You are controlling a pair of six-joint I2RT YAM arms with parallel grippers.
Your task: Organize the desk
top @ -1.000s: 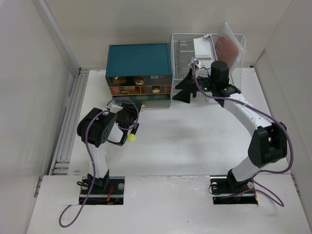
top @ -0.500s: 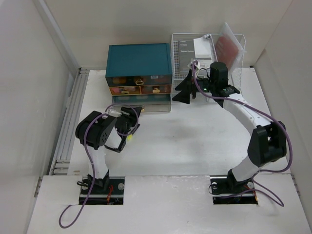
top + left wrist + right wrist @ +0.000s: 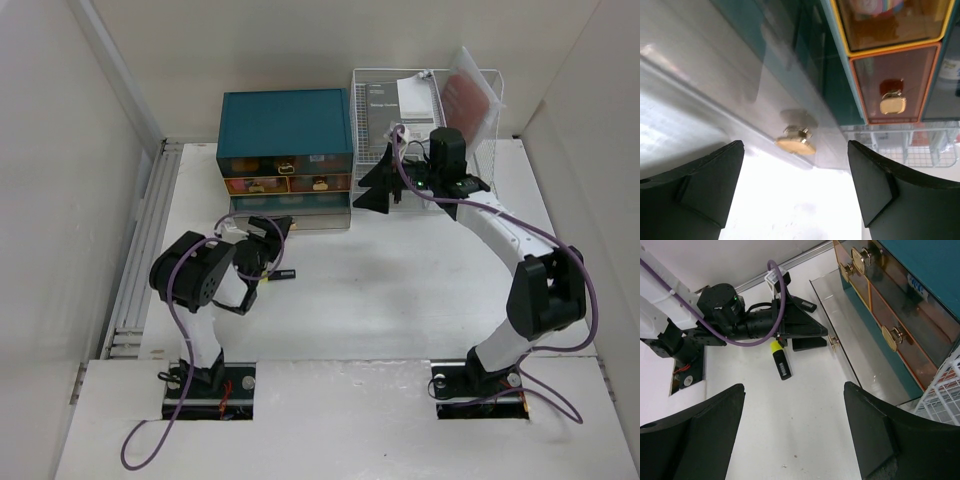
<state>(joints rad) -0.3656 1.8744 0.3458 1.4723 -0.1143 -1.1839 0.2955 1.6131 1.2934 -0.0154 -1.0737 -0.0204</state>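
A black highlighter with a yellow cap (image 3: 276,275) (image 3: 782,363) lies on the white desk (image 3: 400,280), just to the near side of my left gripper (image 3: 268,238) (image 3: 820,326). That gripper is open and holds nothing. In the left wrist view the left gripper (image 3: 796,160) faces the gold knob (image 3: 796,142) of the clear bottom drawer (image 3: 292,212), which is pulled out of the teal drawer chest (image 3: 285,128). My right gripper (image 3: 372,187) (image 3: 794,390) hangs open and empty above the desk, beside the chest's right end.
A white wire rack (image 3: 425,105) holding papers and a reddish sheet stands at the back right, close behind the right wrist. The upper drawers (image 3: 890,315) with gold knobs are closed. Pale walls enclose the desk, and rails run along its left edge (image 3: 150,230).
My left gripper has opened and let go of the bottom drawer's knob. The left arm shifted slightly back. The right arm has not moved.
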